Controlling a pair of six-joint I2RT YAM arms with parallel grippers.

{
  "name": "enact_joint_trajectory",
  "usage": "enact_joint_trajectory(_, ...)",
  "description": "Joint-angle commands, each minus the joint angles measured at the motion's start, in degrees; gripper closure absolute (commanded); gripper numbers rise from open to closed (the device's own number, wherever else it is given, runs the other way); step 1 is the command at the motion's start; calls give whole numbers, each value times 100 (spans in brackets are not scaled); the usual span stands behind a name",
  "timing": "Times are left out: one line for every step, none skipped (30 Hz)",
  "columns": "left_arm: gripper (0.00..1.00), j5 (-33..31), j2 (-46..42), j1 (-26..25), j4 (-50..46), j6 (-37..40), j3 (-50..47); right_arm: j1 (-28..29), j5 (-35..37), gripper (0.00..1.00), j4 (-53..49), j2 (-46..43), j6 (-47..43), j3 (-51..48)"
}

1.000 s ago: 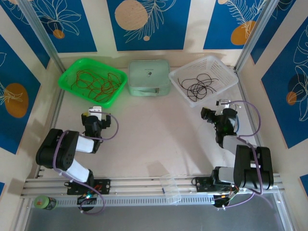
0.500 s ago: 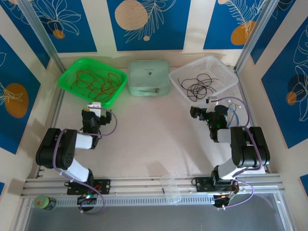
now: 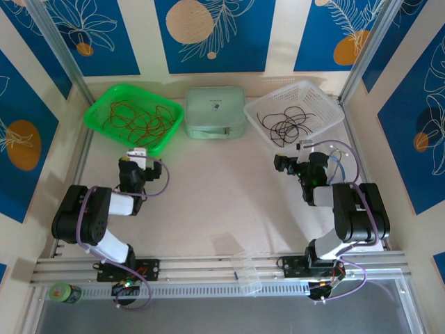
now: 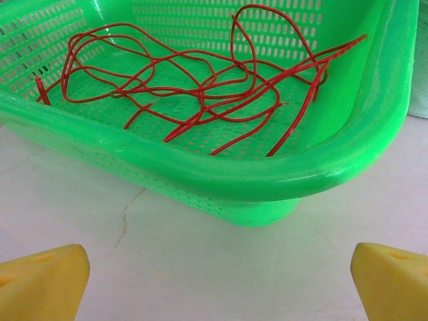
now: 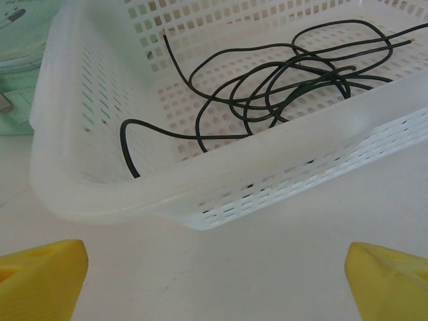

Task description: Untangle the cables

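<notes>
Right arm (image 3: 354, 219) swung left, jaws mostly cropped

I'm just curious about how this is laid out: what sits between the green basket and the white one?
A pale green zipped case lies between the green basket and the white basket, near the back wall. The top external view shows it best.

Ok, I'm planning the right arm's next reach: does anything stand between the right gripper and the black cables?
Yes: the near wall of the white basket stands between the open right gripper and the black cables lying inside it. Nothing else visible is in the way. A reach would probably have to go over the rim.
</notes>
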Motion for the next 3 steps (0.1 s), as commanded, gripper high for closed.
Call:
enact_joint_trajectory(0,99,7,51,29,-17,58,12,81,1,12,-71,-122,26)
enact_joint_trajectory(0,99,0,48,30,-15,58,-15,31,1,-2,-69,-96,33)
enact_joint_trajectory(0,99,7,51,30,-15,58,-84,-103,1,26,-90,-52,38)
